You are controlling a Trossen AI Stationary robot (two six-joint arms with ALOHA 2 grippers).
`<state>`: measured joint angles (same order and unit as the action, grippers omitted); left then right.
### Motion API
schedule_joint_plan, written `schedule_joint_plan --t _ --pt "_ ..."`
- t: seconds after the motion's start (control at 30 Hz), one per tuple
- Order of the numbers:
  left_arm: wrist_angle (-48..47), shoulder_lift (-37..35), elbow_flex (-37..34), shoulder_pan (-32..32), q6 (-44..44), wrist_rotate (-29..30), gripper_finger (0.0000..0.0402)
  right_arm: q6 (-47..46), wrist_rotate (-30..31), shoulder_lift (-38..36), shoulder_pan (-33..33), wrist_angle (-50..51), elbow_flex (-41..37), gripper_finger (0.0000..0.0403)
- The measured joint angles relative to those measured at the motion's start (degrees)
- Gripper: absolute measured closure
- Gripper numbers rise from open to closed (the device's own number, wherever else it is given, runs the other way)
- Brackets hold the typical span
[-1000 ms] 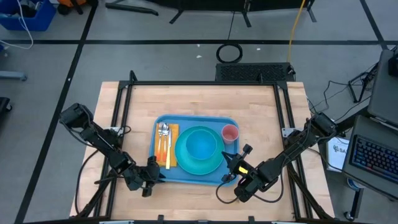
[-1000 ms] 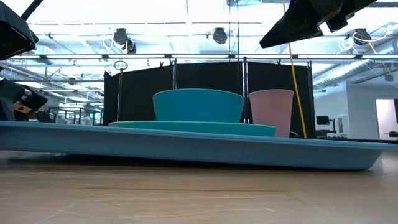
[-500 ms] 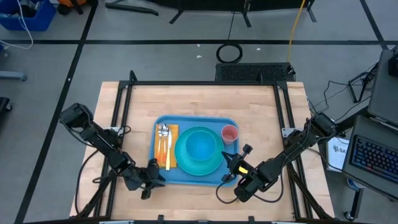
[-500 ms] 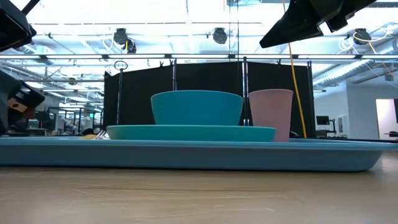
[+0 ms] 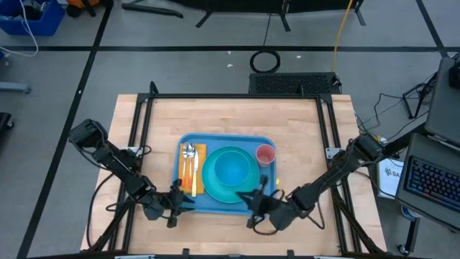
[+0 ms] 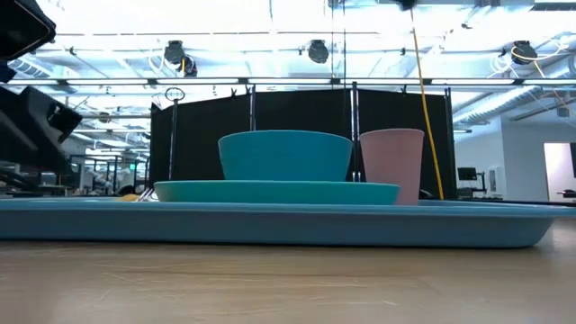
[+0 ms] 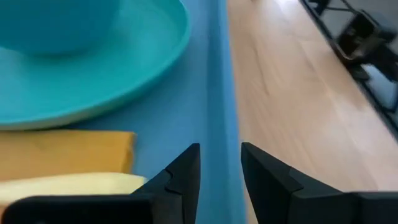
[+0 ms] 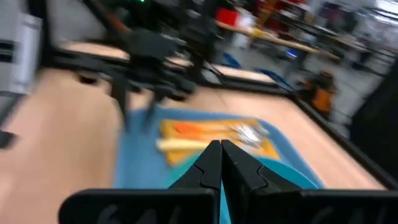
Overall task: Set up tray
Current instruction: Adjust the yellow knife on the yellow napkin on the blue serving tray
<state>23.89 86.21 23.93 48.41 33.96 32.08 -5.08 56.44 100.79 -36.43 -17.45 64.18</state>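
- High view: I see the tray (image 5: 227,173) lying flat in the middle of the wooden tabletop (image 5: 230,122). It carries a turquoise plate (image 5: 246,188) with a blue bowl (image 5: 231,168) on it, a pink cup (image 5: 266,154) by its far right corner, and cutlery on an orange napkin (image 5: 194,173) along its left side. My left hand (image 5: 180,202) sits at the tray's near left corner; my right hand (image 5: 251,200) hangs over the near rim, by the plate's edge.
- Low view: the tray (image 6: 270,223) rests level on the tabletop, the bowl (image 6: 285,155) and cup (image 6: 391,162) standing upright on it.
- Left wrist view: my left hand (image 7: 220,168) is released, its two fingers (image 7: 185,174) parted on either side of the tray's rim (image 7: 221,93), gripping nothing.
- Right wrist view: my right hand (image 8: 221,162) is clenched, fingers pressed together on nothing, pointing across the tray (image 8: 140,155) toward the napkin (image 8: 214,134).
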Motion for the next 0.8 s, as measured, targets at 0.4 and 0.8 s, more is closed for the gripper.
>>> schedule_joint_plan --t 0.4,0.8 --pt "-14.6 -8.7 0.0 5.6 1.4 9.8 0.0282 2.9 -14.5 3.6 7.9 -9.9 0.0 0.0403" --pt "-21.5 -9.7 -0.1 3.5 -1.1 7.8 0.0282 2.7 -22.1 3.5 9.4 -10.3 0.0 0.0394"
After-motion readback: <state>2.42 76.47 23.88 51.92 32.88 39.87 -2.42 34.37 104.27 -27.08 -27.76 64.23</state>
